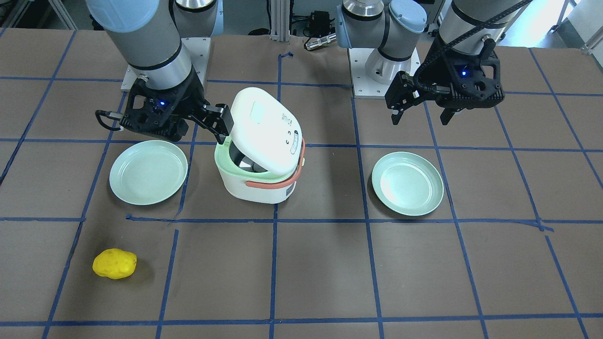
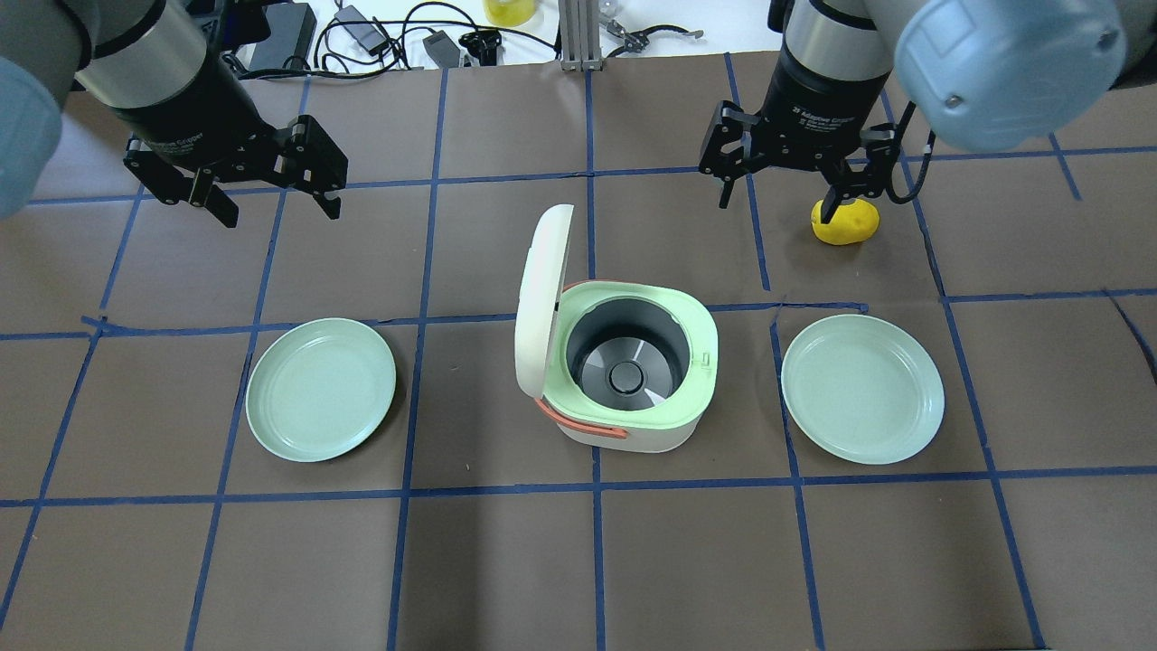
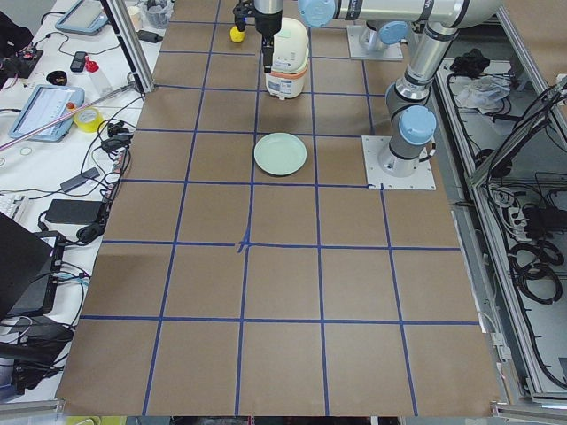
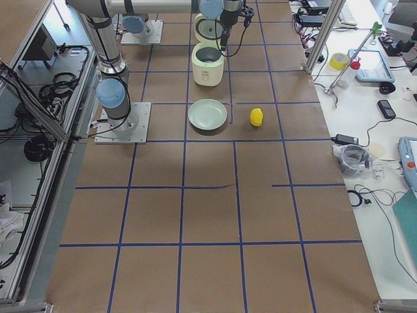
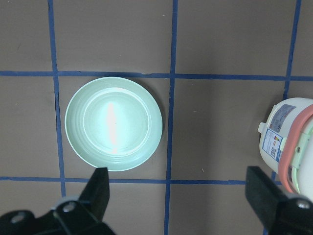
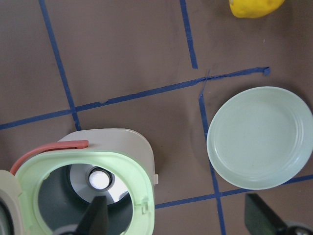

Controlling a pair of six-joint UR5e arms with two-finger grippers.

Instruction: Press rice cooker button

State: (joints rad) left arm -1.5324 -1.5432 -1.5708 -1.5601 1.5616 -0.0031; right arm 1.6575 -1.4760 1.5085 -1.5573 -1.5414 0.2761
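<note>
right gripper wide near open rice cooker, grey pot inside

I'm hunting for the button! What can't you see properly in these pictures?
On the rice cooker, the lid markings, front-facing view: too small to read.
The yellow lump, overhead view: partly behind the right gripper.
The cooker's label, left wrist view: tiny, and the cooker is cut by the right edge.
</note>
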